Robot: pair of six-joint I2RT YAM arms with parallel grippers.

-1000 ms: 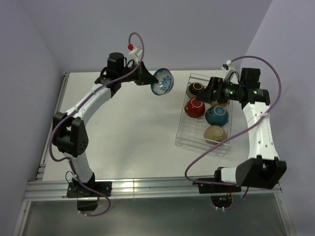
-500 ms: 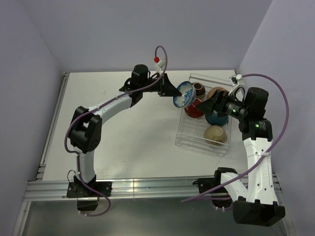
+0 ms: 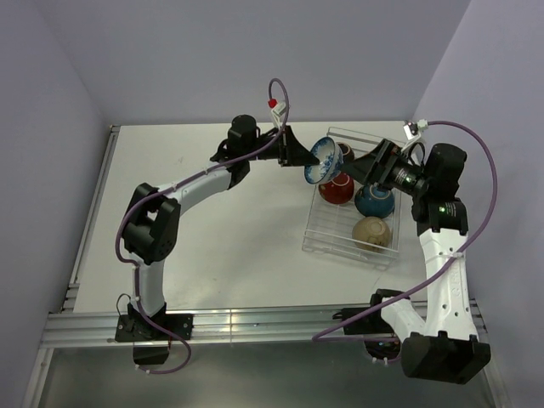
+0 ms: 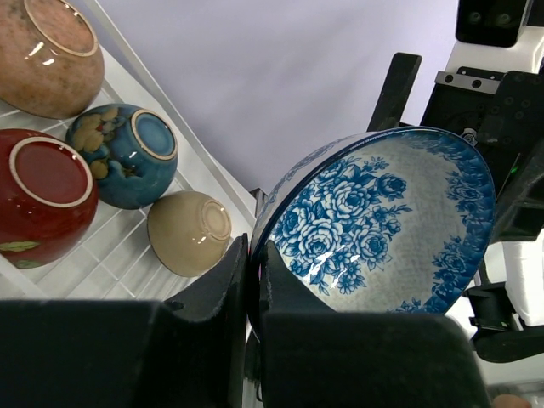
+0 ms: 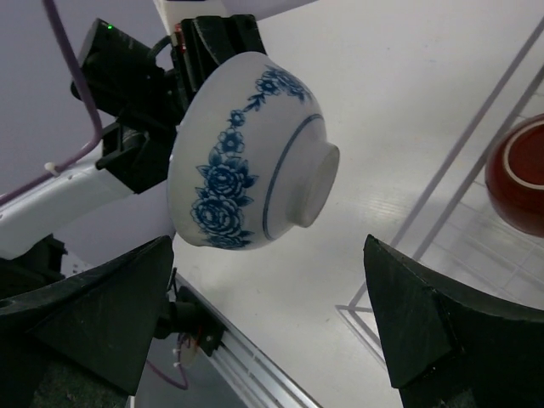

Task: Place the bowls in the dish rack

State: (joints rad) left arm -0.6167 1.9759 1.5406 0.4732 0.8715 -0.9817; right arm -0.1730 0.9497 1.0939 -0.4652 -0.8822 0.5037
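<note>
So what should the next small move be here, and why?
Probably ease the right end effector forward and close on the blue-patterned bowl. The left end effector pinches its rim, holding it tilted in the air by the dish rack, and the right one's open fingers frame its foot.

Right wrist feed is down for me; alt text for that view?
A blue-patterned white bowl, pinched at its rim by the left gripper, hangs tilted above the table, foot toward the camera. The open right gripper flanks it; a dish rack corner and red bowl at right.
</note>
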